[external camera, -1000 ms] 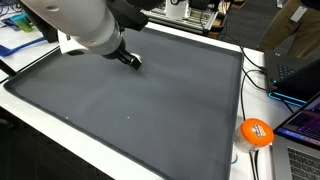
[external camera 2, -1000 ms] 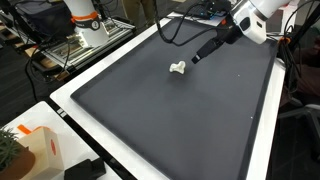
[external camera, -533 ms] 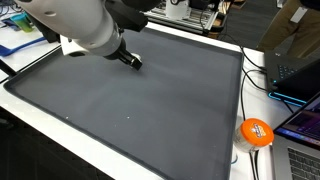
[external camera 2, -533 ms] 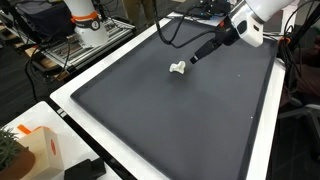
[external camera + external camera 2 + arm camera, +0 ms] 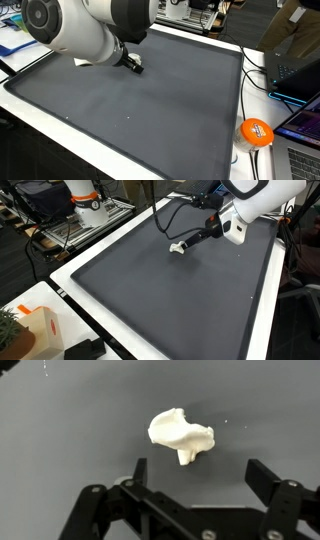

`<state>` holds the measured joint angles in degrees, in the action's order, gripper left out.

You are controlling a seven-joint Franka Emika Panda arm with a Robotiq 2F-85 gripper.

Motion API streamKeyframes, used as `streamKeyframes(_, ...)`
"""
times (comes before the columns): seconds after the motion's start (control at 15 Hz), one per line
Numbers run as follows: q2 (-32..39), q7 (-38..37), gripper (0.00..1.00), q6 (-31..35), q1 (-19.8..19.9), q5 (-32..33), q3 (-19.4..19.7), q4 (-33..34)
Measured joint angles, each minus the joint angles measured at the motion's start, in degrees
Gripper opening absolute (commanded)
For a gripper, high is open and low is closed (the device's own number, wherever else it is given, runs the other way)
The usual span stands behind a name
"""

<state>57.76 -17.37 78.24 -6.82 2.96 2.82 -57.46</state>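
A small white lumpy object (image 5: 181, 435) lies on the dark grey mat (image 5: 60, 420). In the wrist view my gripper (image 5: 198, 478) stands open, its two black fingers (image 5: 139, 470) spread wide just short of the object, nothing between them. In an exterior view the white object (image 5: 178, 248) lies on the mat and the gripper (image 5: 188, 244) hangs right beside it, slanting down from the white arm (image 5: 245, 200). In an exterior view the arm's bulky white body (image 5: 80, 30) hangs over the mat, and the object still shows beside the black gripper tip (image 5: 133, 65).
The mat (image 5: 150, 100) covers a white-edged table. An orange round object (image 5: 256, 132) and laptops (image 5: 300, 75) lie beyond one side. Another robot base (image 5: 85, 200) and cables stand past the far edge; a box (image 5: 35, 330) sits near the front corner.
The arm has moved slightly down and sideways toward the white object; the gripper now sits right beside it. The jaws stay open. The object has not moved.
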Motion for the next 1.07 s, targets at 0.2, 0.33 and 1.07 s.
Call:
streamKeyframes(0.2, 0.6, 0.0, 1.0, -0.9, 0.5, -0.4, 0.0, 0.0)
streamKeyframes(0.33, 0.6, 0.0, 1.0, -2.2, 0.7, -0.6, 0.0, 0.0)
streamKeyframes(1.07, 1.5, -0.2, 1.0, -8.1, 0.8, -1.8, -0.2, 2.4)
